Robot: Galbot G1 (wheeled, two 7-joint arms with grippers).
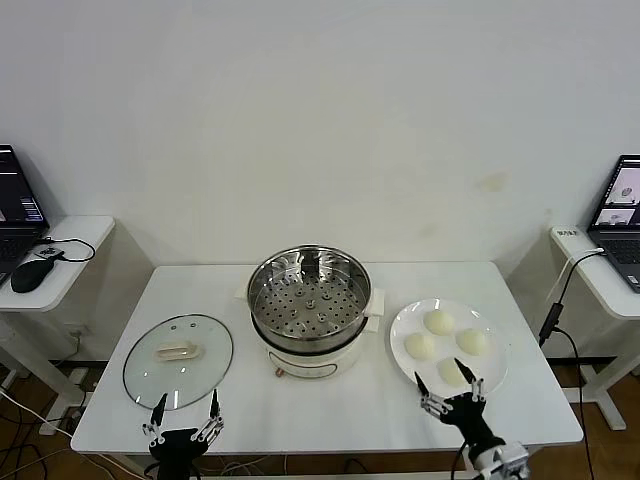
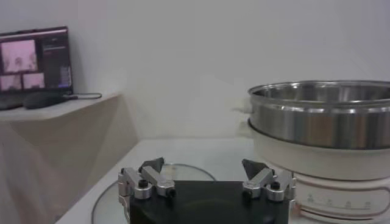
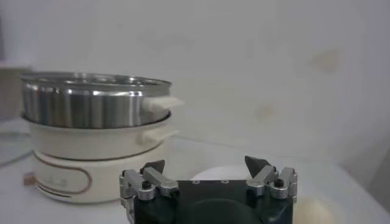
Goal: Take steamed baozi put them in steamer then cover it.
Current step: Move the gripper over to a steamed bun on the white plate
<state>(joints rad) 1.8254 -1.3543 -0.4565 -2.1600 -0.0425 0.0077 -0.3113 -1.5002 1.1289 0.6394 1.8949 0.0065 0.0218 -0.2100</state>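
Four baozi (image 1: 444,345) plated, steamer (image 1: 309,296) open, cover (image 1: 178,360) flat beside

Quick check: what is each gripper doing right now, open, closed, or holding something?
Left gripper: open, holding nothing, at the table's near edge by the cover.
Right gripper: open, holding nothing, near the plate of steamed baozi.

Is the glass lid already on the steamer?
No, the glass lid lies flat on the table, to the left of the open steamer.
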